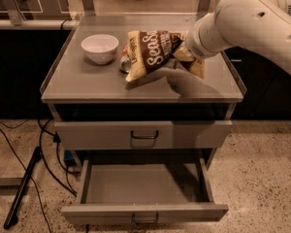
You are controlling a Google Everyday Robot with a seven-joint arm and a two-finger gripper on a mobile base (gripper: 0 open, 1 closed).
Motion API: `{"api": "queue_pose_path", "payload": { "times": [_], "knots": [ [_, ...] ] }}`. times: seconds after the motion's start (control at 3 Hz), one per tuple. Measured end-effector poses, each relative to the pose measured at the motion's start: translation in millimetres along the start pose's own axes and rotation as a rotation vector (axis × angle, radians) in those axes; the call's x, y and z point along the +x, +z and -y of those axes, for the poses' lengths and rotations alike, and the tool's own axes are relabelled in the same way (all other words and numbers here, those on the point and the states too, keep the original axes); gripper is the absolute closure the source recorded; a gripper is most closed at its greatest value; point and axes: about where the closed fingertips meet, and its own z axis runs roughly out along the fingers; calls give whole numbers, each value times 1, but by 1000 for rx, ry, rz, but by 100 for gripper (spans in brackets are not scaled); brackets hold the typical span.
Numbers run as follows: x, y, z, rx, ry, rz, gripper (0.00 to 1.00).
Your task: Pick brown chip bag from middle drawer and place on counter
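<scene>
The brown chip bag, dark brown and cream with white "Sea Salt" lettering, hangs tilted over the middle of the counter. Its lower left corner is close to the surface. My gripper is at the bag's right end, shut on it, with the white arm reaching in from the upper right. The fingers are mostly hidden by the bag and wrist. The middle drawer stands pulled open below, its grey tray interior bare.
A white bowl sits on the counter's left part. A small round object is partly hidden behind the bag. The drawer above is closed. A black pole and cables lie on the floor at left.
</scene>
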Motion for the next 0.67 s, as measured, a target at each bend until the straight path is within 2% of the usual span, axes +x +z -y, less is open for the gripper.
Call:
{"api": "queue_pose_path", "payload": {
  "times": [0.67],
  "knots": [
    [27,24,-20,-51,68,-20,100]
  ]
}}
